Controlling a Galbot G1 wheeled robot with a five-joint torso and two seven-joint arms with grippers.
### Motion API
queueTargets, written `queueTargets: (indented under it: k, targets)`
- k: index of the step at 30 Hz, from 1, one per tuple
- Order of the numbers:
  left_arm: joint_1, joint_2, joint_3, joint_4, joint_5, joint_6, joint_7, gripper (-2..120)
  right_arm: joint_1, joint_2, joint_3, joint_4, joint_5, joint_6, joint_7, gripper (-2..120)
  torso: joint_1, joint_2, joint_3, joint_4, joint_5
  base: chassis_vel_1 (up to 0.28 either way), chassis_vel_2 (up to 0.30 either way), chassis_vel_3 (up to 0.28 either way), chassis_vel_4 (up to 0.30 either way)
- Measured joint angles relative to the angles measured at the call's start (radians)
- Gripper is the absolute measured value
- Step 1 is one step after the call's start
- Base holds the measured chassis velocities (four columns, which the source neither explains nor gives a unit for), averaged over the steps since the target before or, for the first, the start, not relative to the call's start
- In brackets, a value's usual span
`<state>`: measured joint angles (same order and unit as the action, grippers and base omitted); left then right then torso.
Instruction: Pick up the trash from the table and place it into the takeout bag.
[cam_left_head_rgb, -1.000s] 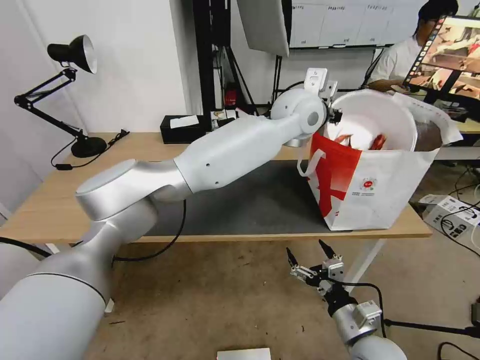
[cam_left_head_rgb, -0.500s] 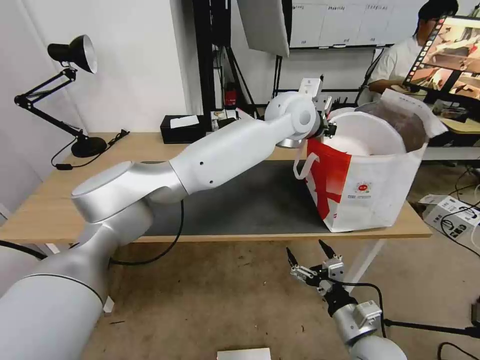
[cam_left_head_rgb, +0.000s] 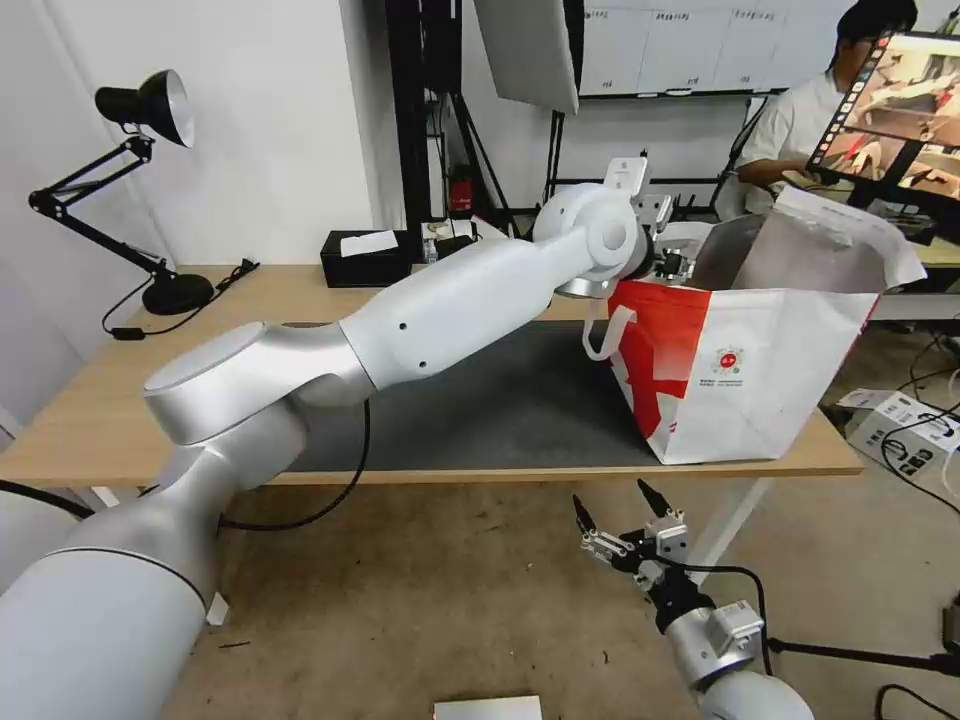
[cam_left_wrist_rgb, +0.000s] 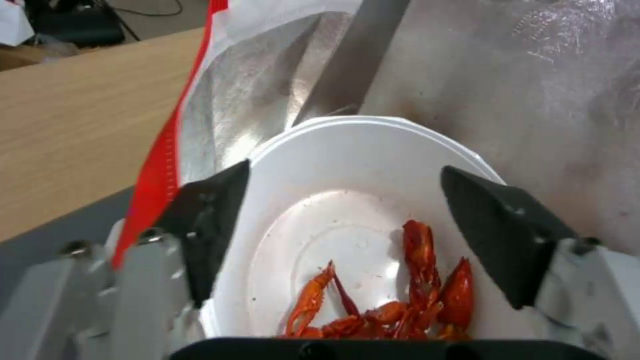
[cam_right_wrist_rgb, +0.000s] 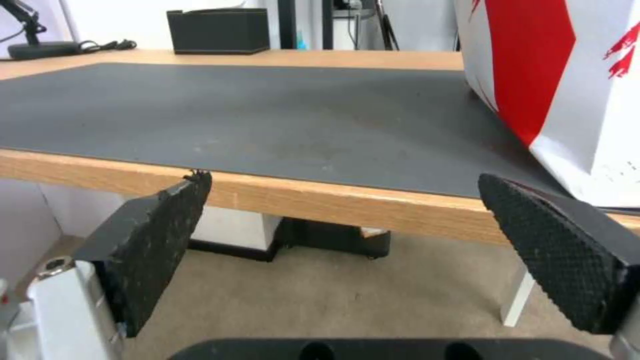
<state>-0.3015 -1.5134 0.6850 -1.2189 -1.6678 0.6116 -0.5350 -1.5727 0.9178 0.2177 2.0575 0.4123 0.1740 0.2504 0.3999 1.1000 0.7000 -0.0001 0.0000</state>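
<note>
Bowl sits inside the takeout bag; left gripper jaws open, so lift straight out. Right gripper idles open below the tabletop edge.

The takeout bag stands on the counter's right end (partly on the mat). The bowl lies inside the bag, shell scraps in it.
</note>
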Motion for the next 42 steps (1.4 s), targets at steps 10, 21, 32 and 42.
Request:
queueTargets:
  k: [10, 21, 32, 42]
  targets:
    - [-0.008, 0.003, -0.056, -0.031, -0.055, -0.019, 0.003, 100, 0.0, 0.0, 0.0, 0.0, 0.0, 0.0, 0.0, 100, 0.0, 0.0, 0.0, 0.0, 0.0, 0.0, 0.0, 0.0, 0.0]
    - [-0.022, 0.176, -0.091, -0.204, -0.1, -0.047, -0.011, 100, 0.0, 0.0, 0.0, 0.0, 0.0, 0.0, 0.0, 100, 0.0, 0.0, 0.0, 0.0001, -0.0001, 0.0, 0.0, 0.0, 0.0]
    - [0.196, 0.513, -0.103, -0.483, 0.324, -0.362, 0.206, 100, 0.0, 0.0, 0.0, 0.0, 0.0, 0.0, 0.0, 100, 0.0, 0.0, 0.0, -0.0005, -0.0003, 0.0, 0.0, 0.0, 0.0]
    - [0.719, 0.738, -0.473, -0.617, 0.639, -0.627, 0.361, 100, 0.0, 0.0, 0.0, 0.0, 0.0, 0.0, 0.0, 100, 0.0, 0.0, 0.0, 0.0, -0.0002, 0.0, 0.0, 0.0, 0.0]
